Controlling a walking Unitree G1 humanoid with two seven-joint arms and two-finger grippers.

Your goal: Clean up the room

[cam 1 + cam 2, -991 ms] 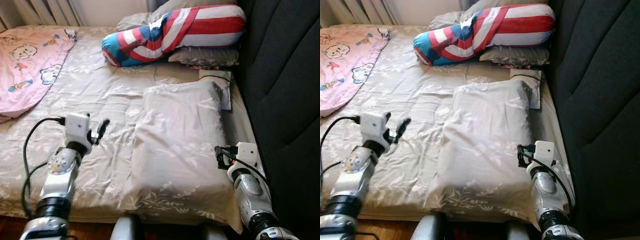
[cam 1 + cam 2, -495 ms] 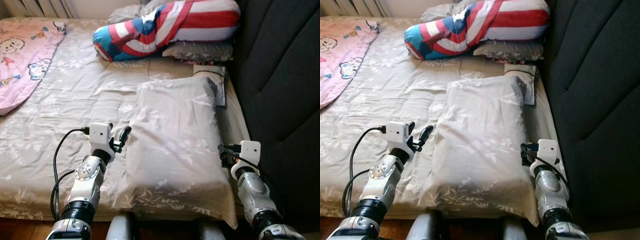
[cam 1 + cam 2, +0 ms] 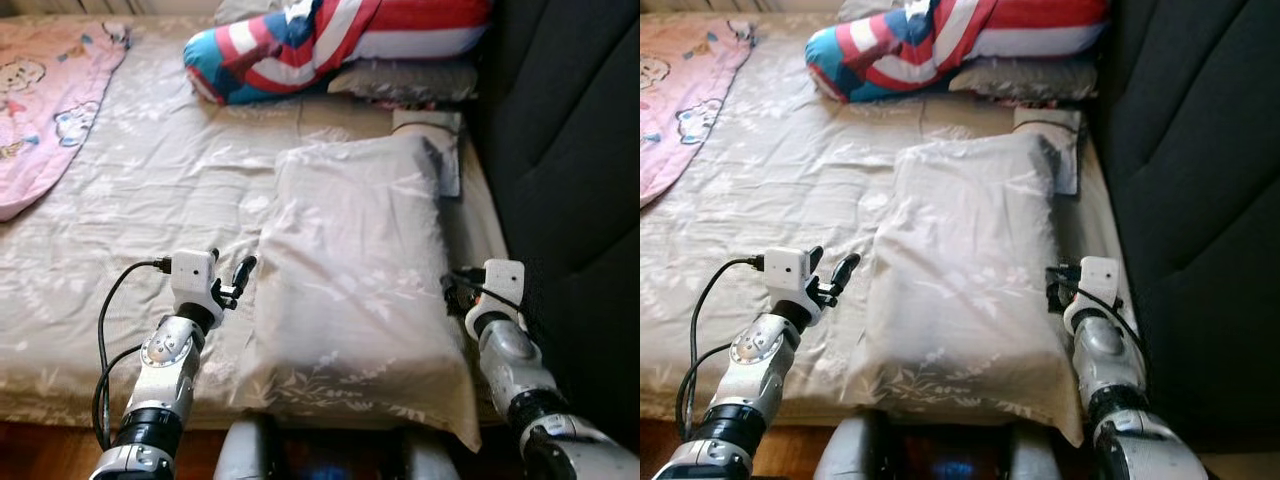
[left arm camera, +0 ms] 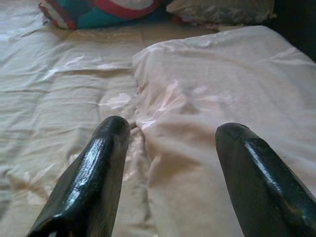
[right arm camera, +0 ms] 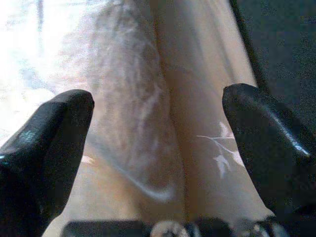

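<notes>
Beige floral-print pillow [image 3: 355,270] lies on bed [image 3: 140,200], beside dark headboard. Left tool [image 3: 228,277] spread wide, just beside pillow's left edge; right tool [image 5: 158,148] spread wide at right edge. Best: close both on side edges together, lift level. Long axis runs away from robot, toward striped bolster [image 3: 330,45].

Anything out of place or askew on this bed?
The beige pillow lies near the headboard, its corner overhanging the mattress edge, away from the pillows stacked on the far side. The pink blanket lies spread to one side. Nothing looks spilled or damaged.
</notes>
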